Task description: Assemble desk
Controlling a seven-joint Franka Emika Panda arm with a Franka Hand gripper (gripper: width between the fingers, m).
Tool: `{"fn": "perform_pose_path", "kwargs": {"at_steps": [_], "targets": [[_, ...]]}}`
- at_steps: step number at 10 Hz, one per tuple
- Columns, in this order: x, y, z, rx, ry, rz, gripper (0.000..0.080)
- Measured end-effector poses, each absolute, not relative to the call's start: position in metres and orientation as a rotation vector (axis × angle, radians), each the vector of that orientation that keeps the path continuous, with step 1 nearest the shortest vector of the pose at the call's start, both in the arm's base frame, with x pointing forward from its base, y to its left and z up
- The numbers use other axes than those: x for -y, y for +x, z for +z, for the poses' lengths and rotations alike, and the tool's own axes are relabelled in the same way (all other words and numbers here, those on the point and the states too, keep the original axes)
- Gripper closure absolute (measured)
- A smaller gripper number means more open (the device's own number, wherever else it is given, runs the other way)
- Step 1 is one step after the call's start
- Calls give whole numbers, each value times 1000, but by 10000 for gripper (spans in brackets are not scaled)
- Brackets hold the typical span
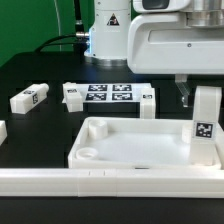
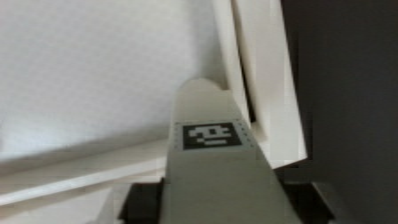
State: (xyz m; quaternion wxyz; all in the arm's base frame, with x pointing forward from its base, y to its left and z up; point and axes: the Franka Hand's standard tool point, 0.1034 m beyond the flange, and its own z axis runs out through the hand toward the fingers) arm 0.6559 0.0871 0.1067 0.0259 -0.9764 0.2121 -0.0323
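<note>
The white tray-like tabletop [image 1: 130, 150] lies rim up in the exterior view, with a round socket at its near left corner. A white square-section leg [image 1: 204, 125] stands upright at the tabletop's right corner, its tag facing the camera. My gripper [image 1: 200, 95] is shut on the upper part of this leg. In the wrist view the leg [image 2: 217, 150] runs out from between my dark fingers [image 2: 150, 200], and its far end meets the tabletop's rim [image 2: 267, 80]. The corner socket under it is hidden.
The marker board [image 1: 108, 95] lies behind the tabletop. Loose legs lie at the exterior view's left [image 1: 30, 98], at the left edge [image 1: 2, 130], and beside the marker board [image 1: 72, 95] [image 1: 147, 99]. A long low white rail [image 1: 100, 182] runs along the front.
</note>
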Motion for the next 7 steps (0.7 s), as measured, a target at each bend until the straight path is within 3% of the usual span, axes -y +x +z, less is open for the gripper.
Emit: {"fn": "perform_pose_path", "kwargs": {"at_steps": [7], "targets": [[-51, 654, 108, -1333, -2863, -115, 501]]}}
